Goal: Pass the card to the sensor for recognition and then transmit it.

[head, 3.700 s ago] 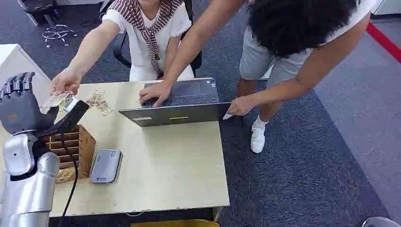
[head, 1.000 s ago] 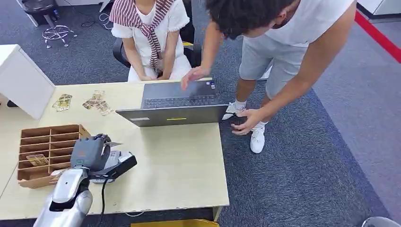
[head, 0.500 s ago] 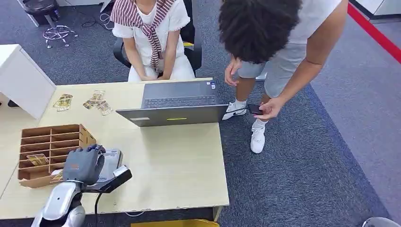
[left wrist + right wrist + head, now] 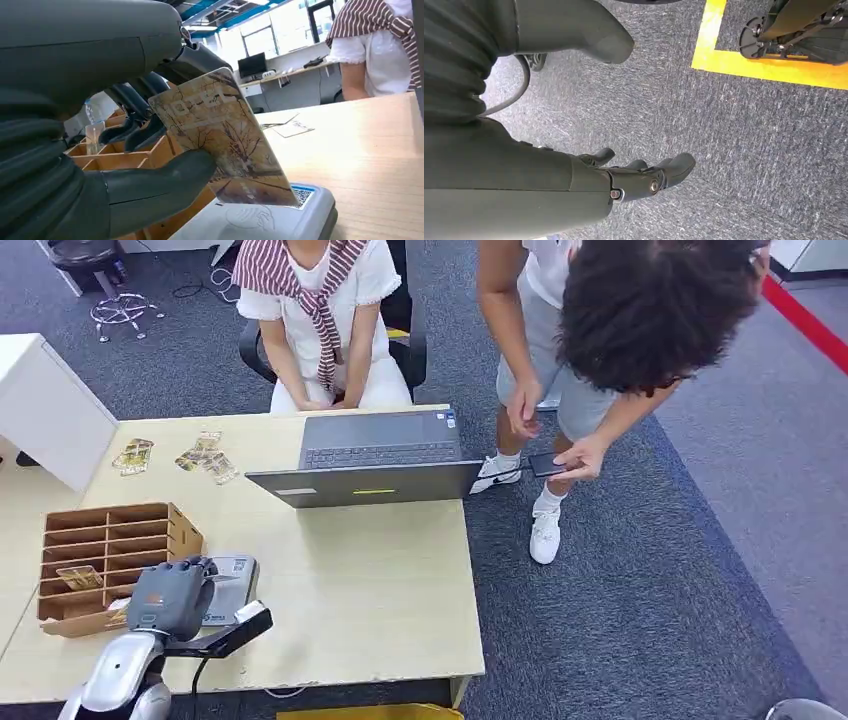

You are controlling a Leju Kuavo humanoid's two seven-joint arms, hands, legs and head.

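Indoors, wooden table [image 4: 380, 580], grey carpet [image 4: 640, 620], left hand [image 4: 168, 598] holding card [image 4: 225, 140] over sensor [image 4: 270, 220]

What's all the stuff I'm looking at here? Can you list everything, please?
Table: one, pale wood, centre.
Laptop: one, grey, open, far side of the table.
Card reader: one, light grey, near table edge, beside the tray.
Divided tray: one, brown, table's left.
Held card: one, tree picture, tilted over the reader.
Loose cards: several, patterned, far left corner.
White box: one, left.
Seated person: one, white top, striped scarf.
Standing person: one, holding a dark phone.
Left hand: grey, holds the card.
Right hand: hangs over grey carpet.
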